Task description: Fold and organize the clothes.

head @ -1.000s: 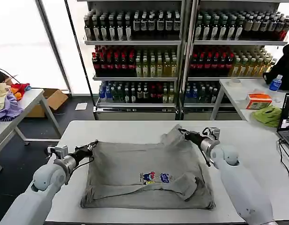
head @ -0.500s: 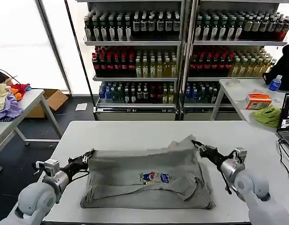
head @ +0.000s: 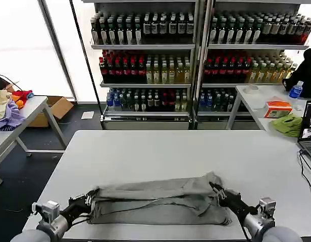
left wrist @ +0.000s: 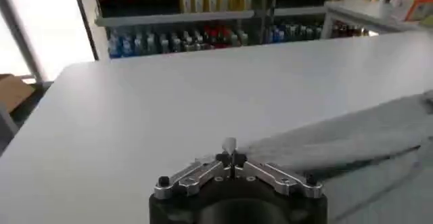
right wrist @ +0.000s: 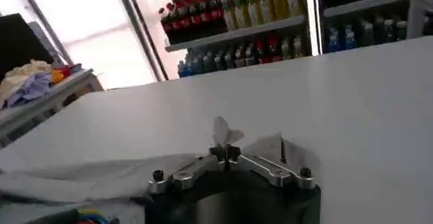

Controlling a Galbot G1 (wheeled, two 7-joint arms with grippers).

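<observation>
We see the grey shirt (head: 158, 201) lying folded in a long band along the near edge of the white table (head: 160, 151). Our left gripper (head: 90, 199) pinches its left end, and our right gripper (head: 216, 190) is clamped on its right end.

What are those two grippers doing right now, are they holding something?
Left gripper: closed on the left edge of the grey shirt.
Right gripper: closed on the shirt's right edge.

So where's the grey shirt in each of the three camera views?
Head view: grey shirt folded along the table's near edge, between both tools.
Left wrist view: it stretches away from the left tool.
Right wrist view: it bunches at the right tool.
Shared landmark: drink shelves behind.
</observation>
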